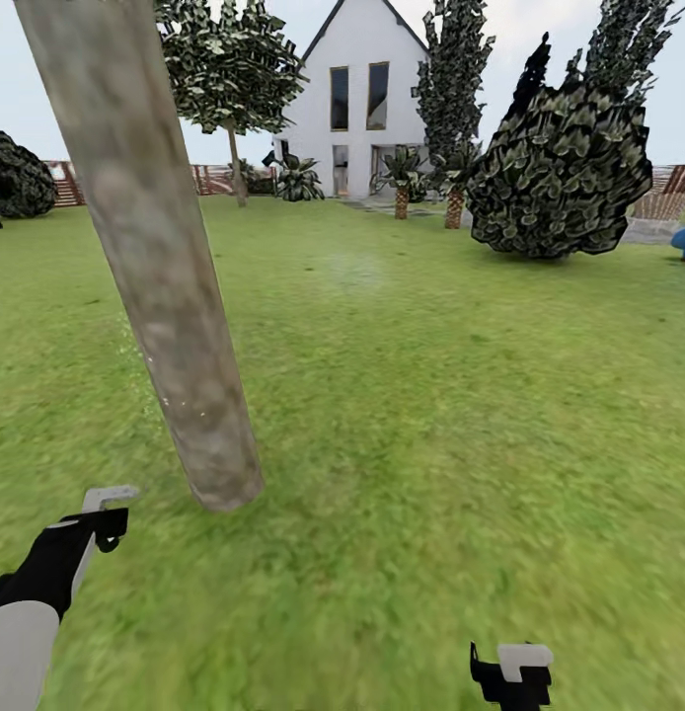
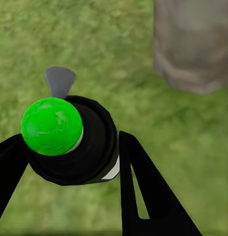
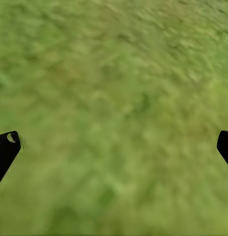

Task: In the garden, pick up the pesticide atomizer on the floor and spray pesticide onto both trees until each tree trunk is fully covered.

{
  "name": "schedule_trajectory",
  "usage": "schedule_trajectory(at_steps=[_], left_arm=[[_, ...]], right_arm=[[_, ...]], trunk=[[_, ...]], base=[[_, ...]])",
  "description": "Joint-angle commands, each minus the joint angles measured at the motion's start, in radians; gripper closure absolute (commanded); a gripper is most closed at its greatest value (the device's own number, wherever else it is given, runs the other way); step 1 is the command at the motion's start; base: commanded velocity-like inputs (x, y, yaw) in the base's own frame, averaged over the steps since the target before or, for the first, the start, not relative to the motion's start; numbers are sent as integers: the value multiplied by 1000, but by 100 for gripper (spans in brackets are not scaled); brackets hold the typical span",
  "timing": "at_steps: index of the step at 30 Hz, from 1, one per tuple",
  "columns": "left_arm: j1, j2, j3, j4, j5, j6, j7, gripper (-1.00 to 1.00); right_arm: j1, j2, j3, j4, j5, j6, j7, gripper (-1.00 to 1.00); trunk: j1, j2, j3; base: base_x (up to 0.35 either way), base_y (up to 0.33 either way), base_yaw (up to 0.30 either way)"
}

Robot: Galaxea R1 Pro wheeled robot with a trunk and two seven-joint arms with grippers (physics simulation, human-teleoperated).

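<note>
A thick pale grey-brown mottled tree trunk (image 1: 165, 276) rises from the lawn close in front of me, left of centre; its base (image 2: 192, 44) also shows in the left wrist view. My left gripper (image 1: 98, 521) is low at the left, just short of the trunk's foot, shut on the pesticide atomizer (image 2: 74, 142). The atomizer has a black top, a round green spot and a grey nozzle (image 1: 108, 496) pointing ahead, to the left of the trunk. A few faint pale specks dot the trunk's lower left edge. My right gripper (image 1: 510, 673) hangs open over bare grass (image 3: 114, 147) at the lower right.
Another leafy tree (image 1: 229, 69) stands far back by the slat fence (image 1: 214, 178). A large dark shrub (image 1: 560, 168) is at the right, short palms (image 1: 402, 188) and a white house (image 1: 362, 99) are behind. Open grass stretches ahead and to the right.
</note>
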Motion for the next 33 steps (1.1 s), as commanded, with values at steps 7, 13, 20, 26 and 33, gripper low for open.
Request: schedule_trajectory(at_steps=[7,13,20,26,33], left_arm=[[0,-33,0,-12,-1,-4,0,100],[1,-34,0,-3,-1,-4,-1,100],[1,-39,0,0,-1,-4,-1,100],[1,-39,-16,3,-2,-8,-2,100],[-1,-153,-113,14,1,-100,-8,100]], right_arm=[[0,-1,0,0,0,0,0,-100],[0,-1,0,0,0,0,0,-100],[0,0,0,1,0,0,0,-100],[0,0,0,-2,-1,0,-2,-100],[4,-2,0,0,0,-1,0,-100]], trunk=[[0,0,0],[0,0,0],[0,0,0],[0,0,0],[0,0,0]], base=[[-1,-133,136],[46,-253,2],[279,-142,0],[290,-83,174],[21,-4,89]])
